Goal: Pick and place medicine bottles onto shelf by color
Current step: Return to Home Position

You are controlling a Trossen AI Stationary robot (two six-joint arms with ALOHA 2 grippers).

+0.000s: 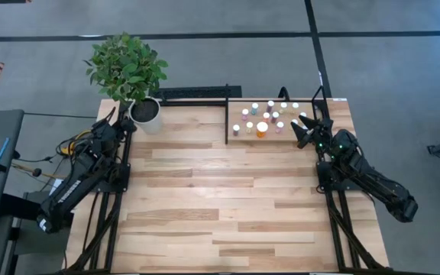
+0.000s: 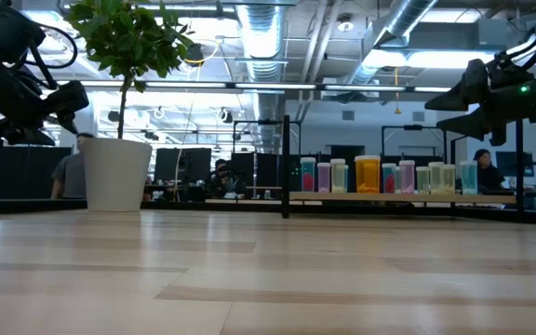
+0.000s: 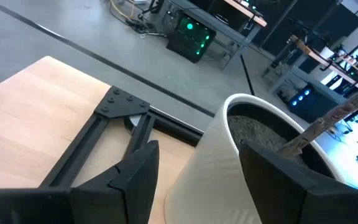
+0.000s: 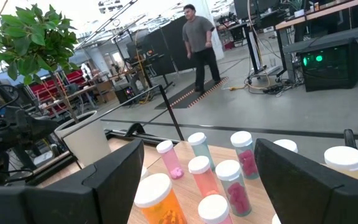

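Observation:
Several white-capped medicine bottles (image 1: 267,114) stand upright on their bases on the shelf (image 1: 237,105) at the table's far right. Their bodies are pink, yellowish or blue-green, and a larger orange one (image 1: 262,129) stands at the shelf's near edge. In the low view the bottles form a row (image 2: 408,176) on the shelf (image 2: 249,200). My right gripper (image 1: 304,127) is open and hangs level over the shelf's right end, with the bottles (image 4: 229,180) ahead of its fingers. My left gripper (image 1: 126,122) is open beside the white plant pot (image 3: 229,155) at the far left.
A leafy plant in a white pot (image 1: 145,112) stands at the table's far left corner. Black frame rails run along both side edges (image 1: 117,214). Bare plank tabletop (image 1: 220,191) lies between the arms. People stand in the room beyond (image 4: 199,43).

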